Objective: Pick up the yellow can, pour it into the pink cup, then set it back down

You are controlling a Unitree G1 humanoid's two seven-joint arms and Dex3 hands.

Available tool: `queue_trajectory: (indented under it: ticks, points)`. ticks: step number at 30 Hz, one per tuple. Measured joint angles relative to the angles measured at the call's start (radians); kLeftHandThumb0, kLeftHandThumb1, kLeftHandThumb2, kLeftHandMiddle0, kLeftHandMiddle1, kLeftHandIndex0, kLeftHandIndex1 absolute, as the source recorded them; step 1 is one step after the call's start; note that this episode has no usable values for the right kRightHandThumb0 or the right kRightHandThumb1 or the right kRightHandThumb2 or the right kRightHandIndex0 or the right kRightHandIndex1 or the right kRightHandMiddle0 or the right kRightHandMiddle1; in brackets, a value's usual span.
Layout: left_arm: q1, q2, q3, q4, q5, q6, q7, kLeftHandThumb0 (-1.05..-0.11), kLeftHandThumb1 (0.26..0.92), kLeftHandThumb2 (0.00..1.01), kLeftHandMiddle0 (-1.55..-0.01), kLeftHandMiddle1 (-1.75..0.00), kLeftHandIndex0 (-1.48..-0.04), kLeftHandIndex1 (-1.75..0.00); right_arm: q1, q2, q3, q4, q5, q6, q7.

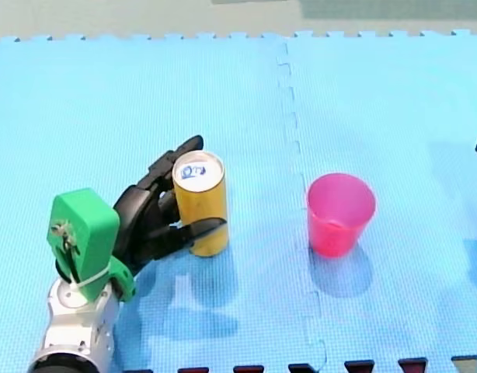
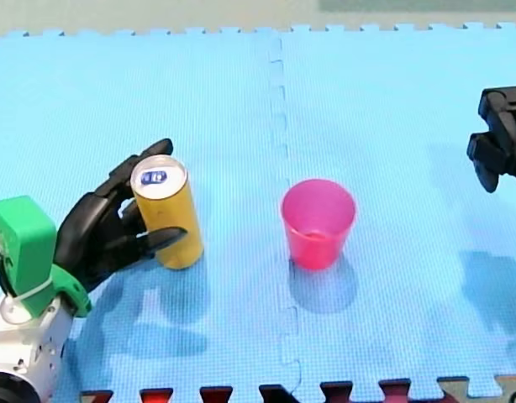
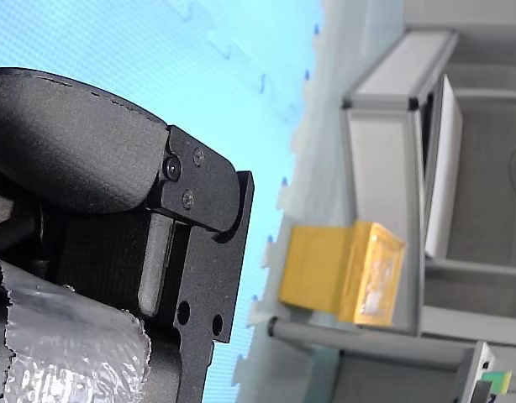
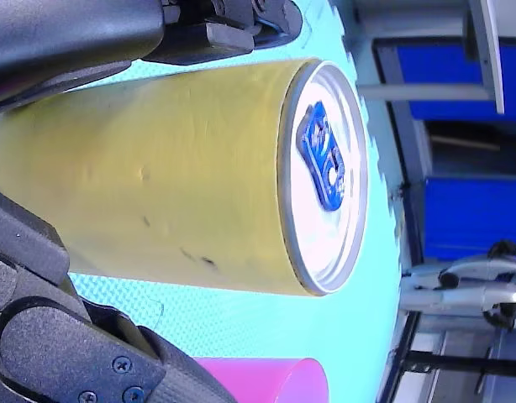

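Note:
The yellow can (image 1: 200,206) stands upright on the blue foam mat, its silver top with a blue tab facing up. My left hand (image 1: 207,183) is open around it, fingers behind the upper part and thumb across the front near the base. In the second wrist view the can (image 4: 174,168) lies between black fingers (image 4: 65,327), with the cup's rim (image 4: 258,379) just beyond. The pink cup (image 2: 317,222) stands upright to the can's right, about a can's height away. My right hand (image 2: 502,138) hangs at the far right edge, holding nothing.
The mat (image 1: 106,101) is made of jigsaw tiles, with a seam (image 1: 289,116) running between the can and the cup. Its toothed front edge (image 2: 241,393) lies close to me. In the first wrist view a yellow box (image 3: 342,273) sits on grey shelving past the mat.

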Motion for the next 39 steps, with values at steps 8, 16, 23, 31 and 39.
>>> queue_trajectory:
  ticks: [8, 16, 23, 31, 39]
  points:
    - [-0.005, -0.027, -0.022, -0.004, 0.099, -0.008, 0.247, -0.453, 0.742, 0.00, -1.32, -0.09, -1.24, -0.05, 0.001, 0.000, 0.000, 0.000, -0.001, 0.000, 0.002]
    - [0.005, -0.038, -0.060, -0.047, 0.183, 0.022, 0.419, -0.417, 0.755, 0.00, -1.37, -0.04, -1.26, -0.01, 0.002, -0.001, -0.002, -0.003, 0.002, -0.001, 0.004]
    - [0.009, -0.030, -0.056, -0.077, 0.159, 0.075, 0.402, -0.406, 0.757, 0.00, -1.38, -0.03, -1.26, 0.00, 0.002, -0.001, -0.003, -0.003, 0.002, -0.001, 0.005]
    - [0.007, -0.009, -0.031, -0.087, 0.107, 0.122, 0.335, -0.396, 0.757, 0.00, -1.39, -0.02, -1.27, 0.00, 0.002, -0.001, -0.005, -0.003, 0.008, 0.000, 0.013]
    - [0.040, -0.021, -0.012, -0.165, 0.065, 0.154, 0.325, -0.394, 0.756, 0.00, -1.41, -0.02, -1.27, 0.00, 0.003, 0.002, -0.003, -0.003, 0.007, -0.001, 0.010]
